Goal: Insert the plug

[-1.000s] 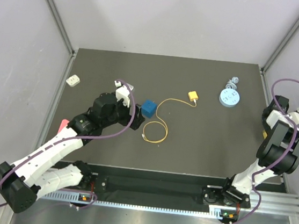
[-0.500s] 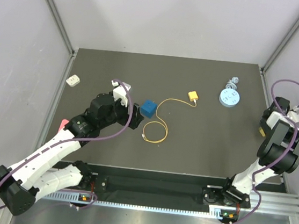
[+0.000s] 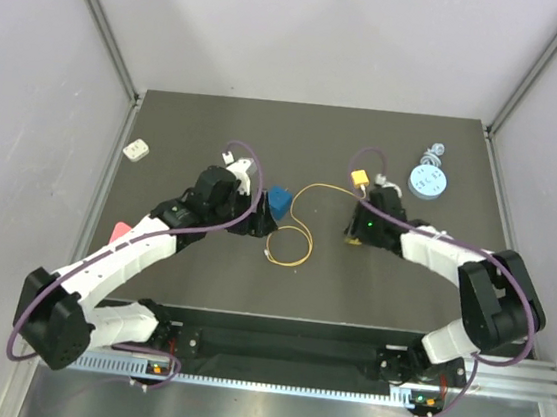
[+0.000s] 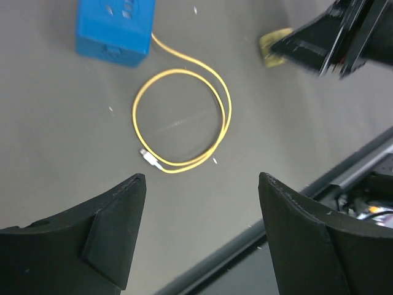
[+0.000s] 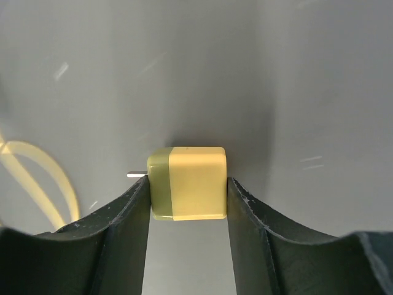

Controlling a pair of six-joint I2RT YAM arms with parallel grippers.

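A small yellow block lies at the table's middle back on the end of a thin yellow cable [image 3: 291, 242] that loops into a coil [image 4: 184, 120]. My right gripper [image 3: 354, 238] sits just in front of that block, shut on the plug, a separate yellow block [image 5: 188, 182] that has no cable and shows a metal prong on its left. The block rests low over the table. A blue cube [image 3: 279, 202] stands left of the coil. My left gripper [image 3: 260, 219] hovers beside the cube, open [image 4: 201, 178] with nothing between its fingers.
A light-blue round disc [image 3: 427, 181] with a coiled white cord [image 3: 433, 151] lies at the back right. A small white piece [image 3: 137, 150] sits at the left edge. The cable's free silver tip [image 4: 149, 158] points back and to the left.
My right arm has swung from the table's right edge to the middle, carrying the yellow block. My left gripper has shifted a little right toward the blue cube.
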